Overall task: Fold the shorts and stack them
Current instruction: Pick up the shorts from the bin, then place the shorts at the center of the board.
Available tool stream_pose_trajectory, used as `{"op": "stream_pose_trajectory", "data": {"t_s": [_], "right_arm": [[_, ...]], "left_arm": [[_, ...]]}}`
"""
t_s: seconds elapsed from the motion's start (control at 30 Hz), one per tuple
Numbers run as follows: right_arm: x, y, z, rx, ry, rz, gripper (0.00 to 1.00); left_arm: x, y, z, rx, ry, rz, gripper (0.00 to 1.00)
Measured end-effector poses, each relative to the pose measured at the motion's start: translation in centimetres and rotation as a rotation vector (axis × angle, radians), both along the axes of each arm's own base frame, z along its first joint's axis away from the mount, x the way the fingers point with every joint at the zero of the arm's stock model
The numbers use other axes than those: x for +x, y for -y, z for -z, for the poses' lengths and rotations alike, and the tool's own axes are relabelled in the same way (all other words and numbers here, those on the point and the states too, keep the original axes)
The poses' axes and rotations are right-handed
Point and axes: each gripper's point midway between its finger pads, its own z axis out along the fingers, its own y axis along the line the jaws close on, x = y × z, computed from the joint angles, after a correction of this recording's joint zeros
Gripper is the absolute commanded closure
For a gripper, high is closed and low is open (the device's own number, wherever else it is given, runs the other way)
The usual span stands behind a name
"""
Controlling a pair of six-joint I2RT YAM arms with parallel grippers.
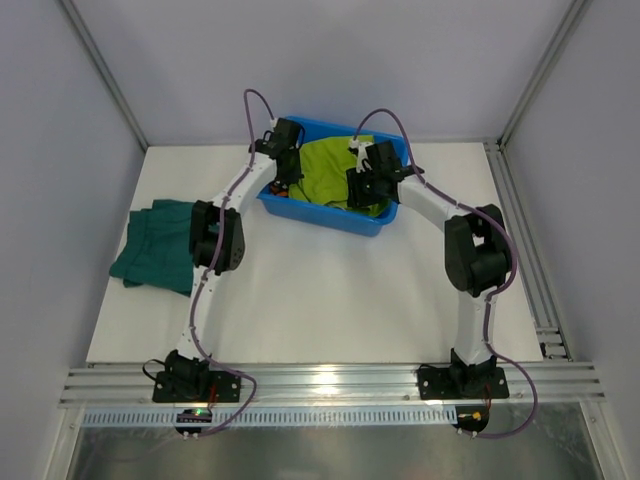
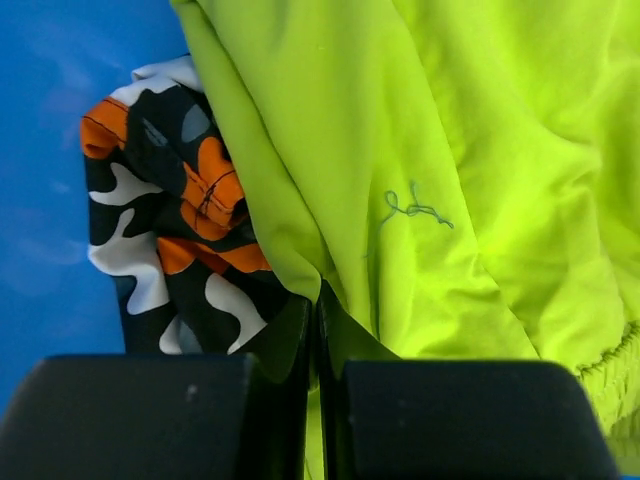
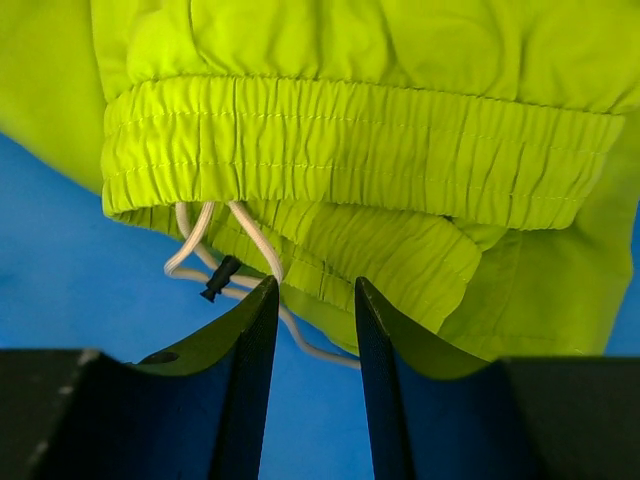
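ok, white table [image 1: 330, 300], grey walls [image 1: 300, 60]. i see lime shorts [image 1: 330, 165] over camo shorts [image 2: 170, 250] in blue tub [image 1: 330, 218], teal shorts [image 1: 155, 250] on table's left. left gripper [image 2: 315, 305] closed at lime fold, right gripper [image 3: 316, 287] jaws apart, empty.

The tub [image 1: 320, 216] sits on the table [image 1: 330, 290] at 12 o'clock. In it the top shorts [image 1: 325, 170] lie over the bottom shorts [image 2: 170, 220], which stick out at the tub's 9 o'clock side. The third shorts [image 1: 155, 250] lie on the table at 9 o'clock, well apart from the tub. The left gripper [image 2: 316, 310] is over the tub's 9 o'clock side, the right gripper [image 3: 315, 290] over its 3 o'clock side
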Motion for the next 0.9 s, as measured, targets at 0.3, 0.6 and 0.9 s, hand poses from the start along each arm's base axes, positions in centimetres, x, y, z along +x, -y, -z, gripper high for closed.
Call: {"op": "stream_pose_trajectory", "data": {"t_s": [0.3,0.6,0.9], "right_arm": [[4.0,0.8,-7.1,0.063,0.100,0.144,0.37],[1.7,8.7,-12.7,0.034,0.174,0.519,0.28],[-0.5,13.3,-4.7,-0.075,0.008,0.692,0.34]], "left_arm": [[-0.2,2.5,-9.3,-0.205,0.149,0.035,1.00],[-6.2,3.9,-31.1,-0.476,0.476,0.143,1.00],[-21.0,-0.9,-44.6,-0.564,0.718,0.252,1.00]]}}
